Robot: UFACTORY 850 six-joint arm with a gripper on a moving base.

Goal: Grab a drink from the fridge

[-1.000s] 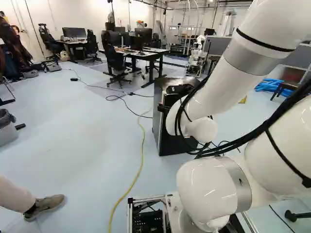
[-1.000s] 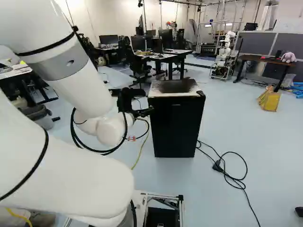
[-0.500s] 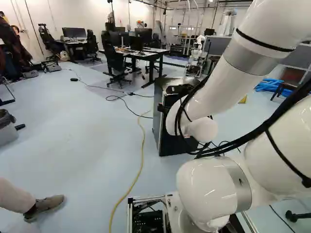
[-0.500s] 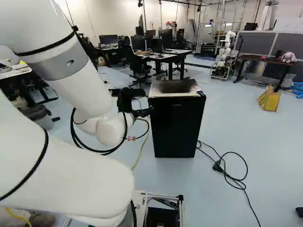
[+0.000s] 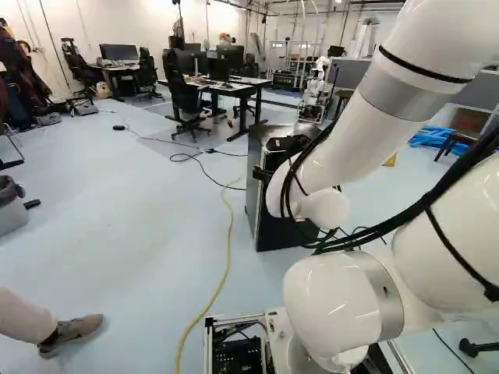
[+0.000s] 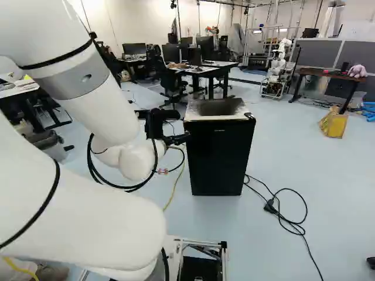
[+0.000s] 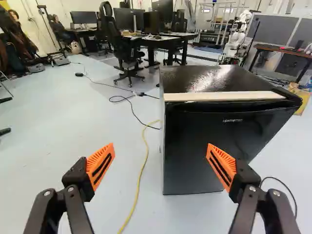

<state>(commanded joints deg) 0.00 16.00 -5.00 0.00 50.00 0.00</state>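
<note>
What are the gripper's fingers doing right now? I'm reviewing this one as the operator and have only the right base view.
Observer: The wrist view shows the gripper open, its orange pads well apart with nothing gripped.
Operator: Does the fridge sit squarely ahead of them?
Observer: No. Seen along the gripper, the fridge is off to one side: one finger shows against its door, while the other shows against the floor beside it.
</note>
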